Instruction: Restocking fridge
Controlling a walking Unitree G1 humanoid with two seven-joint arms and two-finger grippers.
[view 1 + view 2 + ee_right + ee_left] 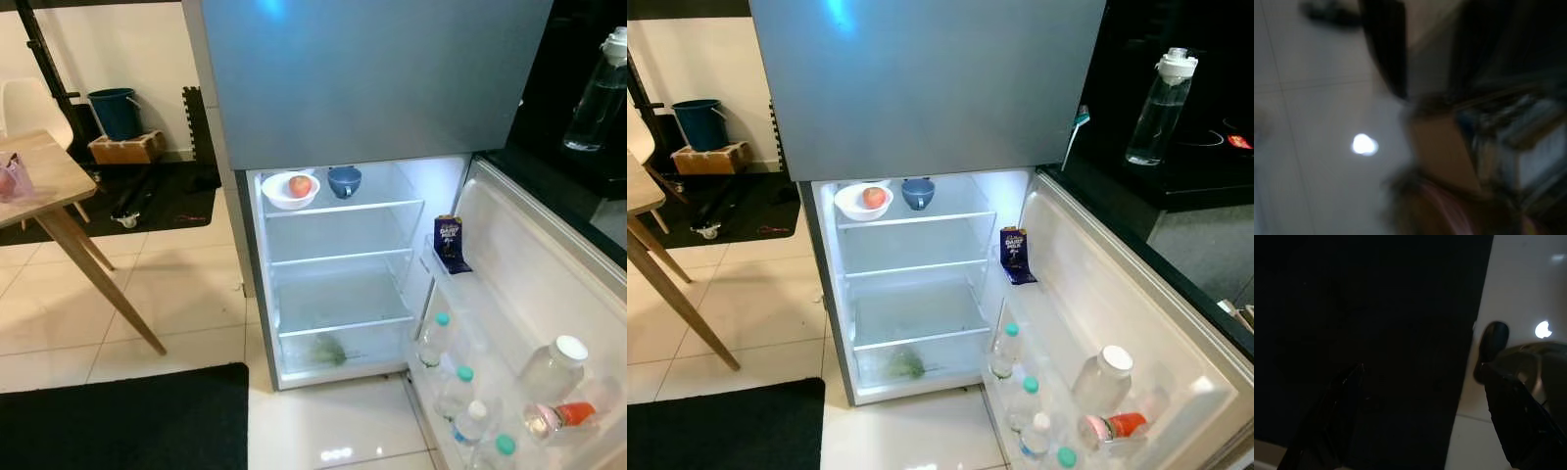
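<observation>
The fridge (343,284) stands open at frame centre, its door (549,294) swung to the lower right. On the top shelf sit a white bowl (289,192) holding an apple (301,185) and a blue cup (344,180). Door bottles (436,338) look light, stiff and slippery; grip mid-body. The left hand (1420,396) hangs spread apart and empty; the right hand's state I cannot tell.
</observation>
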